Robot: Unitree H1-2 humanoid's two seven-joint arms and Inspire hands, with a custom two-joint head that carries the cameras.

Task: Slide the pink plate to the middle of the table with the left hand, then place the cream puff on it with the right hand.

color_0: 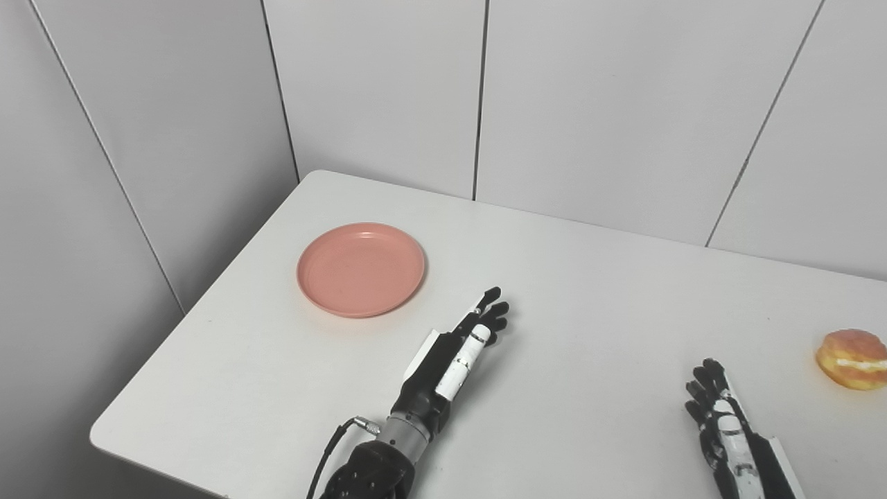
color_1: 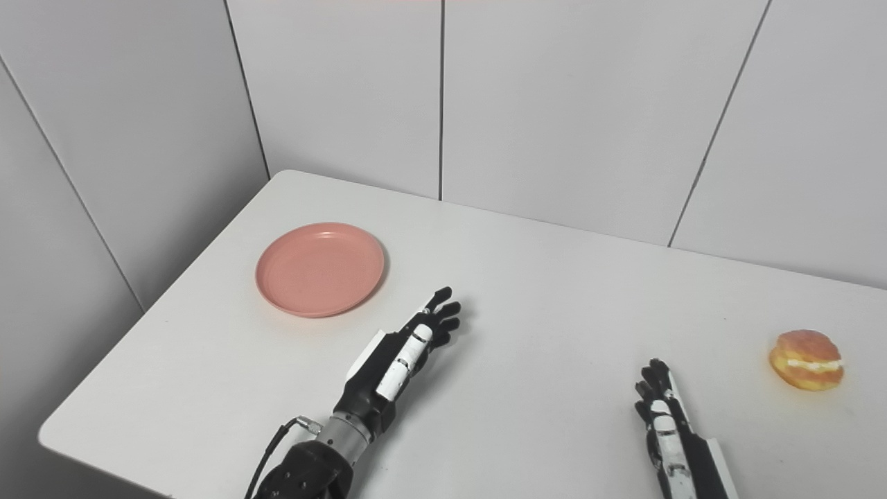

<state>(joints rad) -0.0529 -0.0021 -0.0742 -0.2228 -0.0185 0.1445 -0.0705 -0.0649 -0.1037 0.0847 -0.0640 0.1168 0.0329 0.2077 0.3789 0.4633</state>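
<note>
A round pink plate [color_0: 361,268] lies on the left part of the white table [color_0: 568,291], with nothing on it. My left hand [color_0: 463,350] rests low over the table just right of and nearer than the plate, fingers stretched out and apart, holding nothing. At the far right sits the cream puff [color_1: 806,359], golden with a white cream band. My right hand [color_1: 663,419] lies near the front edge, left of the puff and apart from it, fingers extended and empty.
Grey wall panels [color_0: 589,104] stand close behind the table and along its left side. The table's front-left corner [color_0: 104,433] is rounded, with a drop beyond it. A cable [color_0: 326,457] loops off the left wrist.
</note>
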